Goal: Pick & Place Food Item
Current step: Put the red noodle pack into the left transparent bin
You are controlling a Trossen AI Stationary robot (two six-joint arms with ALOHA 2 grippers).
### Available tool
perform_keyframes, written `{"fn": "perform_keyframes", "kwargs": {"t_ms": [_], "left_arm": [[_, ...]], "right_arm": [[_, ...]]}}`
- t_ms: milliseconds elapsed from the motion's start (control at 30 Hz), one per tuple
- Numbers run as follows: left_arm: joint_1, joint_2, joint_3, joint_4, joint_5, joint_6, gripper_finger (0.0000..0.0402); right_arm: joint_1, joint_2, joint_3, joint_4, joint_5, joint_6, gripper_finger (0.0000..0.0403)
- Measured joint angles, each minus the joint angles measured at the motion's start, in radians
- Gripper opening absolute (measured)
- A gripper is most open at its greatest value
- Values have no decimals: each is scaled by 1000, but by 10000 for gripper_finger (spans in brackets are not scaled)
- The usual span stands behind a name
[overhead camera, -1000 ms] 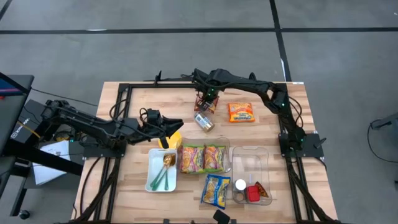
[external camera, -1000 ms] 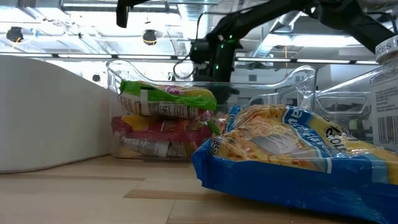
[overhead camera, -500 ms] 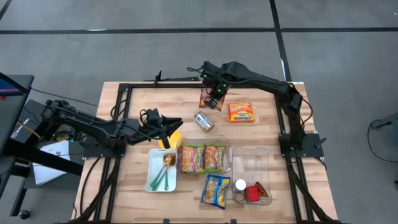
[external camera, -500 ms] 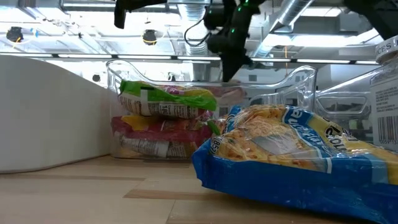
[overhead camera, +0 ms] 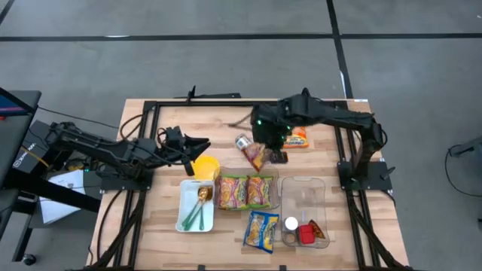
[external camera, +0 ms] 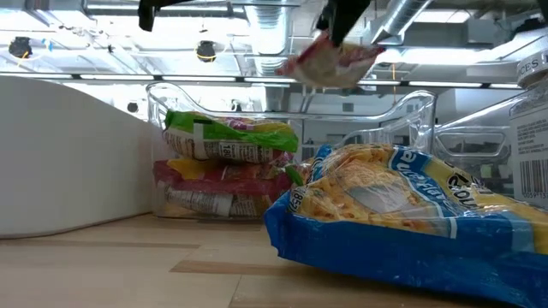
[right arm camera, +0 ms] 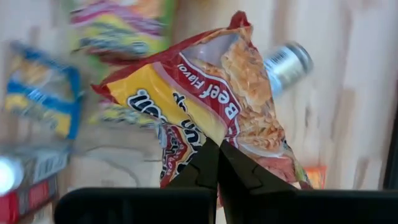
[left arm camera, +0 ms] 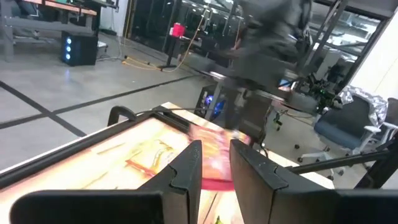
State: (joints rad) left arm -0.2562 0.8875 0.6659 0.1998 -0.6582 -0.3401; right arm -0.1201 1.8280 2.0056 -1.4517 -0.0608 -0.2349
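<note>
A red beef-flavour noodle packet [right arm camera: 211, 81] hangs in the air with my right gripper [right arm camera: 217, 163] shut on it. In the high view the packet [overhead camera: 254, 156] is over the table's middle, just beyond the clear bin [overhead camera: 247, 175] that holds two green-and-pink packets. The low view shows the packet [external camera: 330, 62] high above that bin. My left gripper [overhead camera: 205, 143] hovers level at the table's left, beside a yellow cup [overhead camera: 205, 167]. A narrow gap shows between its fingers [left arm camera: 214, 168], with nothing in it. My right gripper pinches an edge of the red packet [right arm camera: 208, 138] between its two shut fingers. It comes from above, pointing steeply down. The packet hangs below the fingers, crumpled and tilted, clear of the table.
A tin can [overhead camera: 242, 141] lies on its side on the table next to the hanging packet. An orange packet [overhead camera: 299, 136] lies half under the right arm. Nearer are a white tray with a spoon [overhead camera: 197, 205], a blue packet [overhead camera: 262, 229] and a second clear bin [overhead camera: 305, 197].
My right gripper has risen from the table's far side with the red packet and carried it toward the near edge, rolling as it went. The packet is now lifted clear and past the can. My left gripper has drawn back a little toward the table's left edge.
</note>
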Motion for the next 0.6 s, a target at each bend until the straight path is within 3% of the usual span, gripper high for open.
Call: {"fn": "perform_keyframes", "kwargs": {"t_ms": [200,433,600], "left_arm": [[0,-48,0,-50,6,0,76],[-1,-50,0,-54,84,0,76],[-1,-48,0,-55,121,0,76]], "right_arm": [[134,-18,0,-33,-41,-230,0],[247,-12,0,-51,-95,-555,0],[278,4,-11,-33,-96,-618,0]]}}
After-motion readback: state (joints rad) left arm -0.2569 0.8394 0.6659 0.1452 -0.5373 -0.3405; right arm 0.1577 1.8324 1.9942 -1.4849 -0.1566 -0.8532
